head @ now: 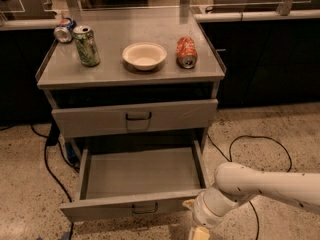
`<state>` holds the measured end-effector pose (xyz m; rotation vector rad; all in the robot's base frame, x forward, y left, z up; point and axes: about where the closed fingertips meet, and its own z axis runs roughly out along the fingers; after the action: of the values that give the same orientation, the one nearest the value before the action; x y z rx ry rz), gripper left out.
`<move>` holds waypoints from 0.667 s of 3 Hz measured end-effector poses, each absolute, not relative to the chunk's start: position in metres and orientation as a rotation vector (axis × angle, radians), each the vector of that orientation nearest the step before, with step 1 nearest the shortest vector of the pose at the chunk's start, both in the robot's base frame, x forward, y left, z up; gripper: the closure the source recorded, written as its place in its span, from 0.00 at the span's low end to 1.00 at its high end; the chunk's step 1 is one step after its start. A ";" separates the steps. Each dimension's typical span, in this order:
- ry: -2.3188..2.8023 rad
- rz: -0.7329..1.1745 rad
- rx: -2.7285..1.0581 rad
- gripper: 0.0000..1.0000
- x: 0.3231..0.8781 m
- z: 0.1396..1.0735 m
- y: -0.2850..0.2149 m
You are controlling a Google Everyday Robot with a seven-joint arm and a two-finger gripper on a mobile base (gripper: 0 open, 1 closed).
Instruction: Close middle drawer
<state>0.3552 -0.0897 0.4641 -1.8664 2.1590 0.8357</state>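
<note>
Standing pulled far out of the cart, the middle drawer [142,174] fills the lower centre of the frame. Its bare grey floor is fully exposed, and its low front panel [100,210] with the small dark loop handle [145,208] lies close to the bottom edge. Nothing shows inside it. The closing itself looks not yet begun, or barely so: the whole depth of the drawer has to travel back under the cart before its front can sit in line with the drawer above [165,115], whose taller front is in.

The gripper [199,232] sits at the bottom edge, right of centre, just beside the right end of the drawer's front panel and largely cut off by the frame. Whether it is apart or together I cannot tell, nor whether it touches the panel. The white arm [270,184] comes in from the lower right.

My reading is that the approach is made and the push remains, a straight shove on the front toward the top of the frame.

On the cart top [165,76] stand a green can [87,46], a white bowl [144,55] and an orange can [186,52] lying on its side, with another can [64,30] at the upper left. A black cable [260,139] loops on the floor at the right.
</note>
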 end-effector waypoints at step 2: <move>2.105 0.920 -1.828 0.00 0.353 0.457 -0.091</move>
<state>0.3528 -0.0906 0.4570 -1.8276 2.1052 0.9201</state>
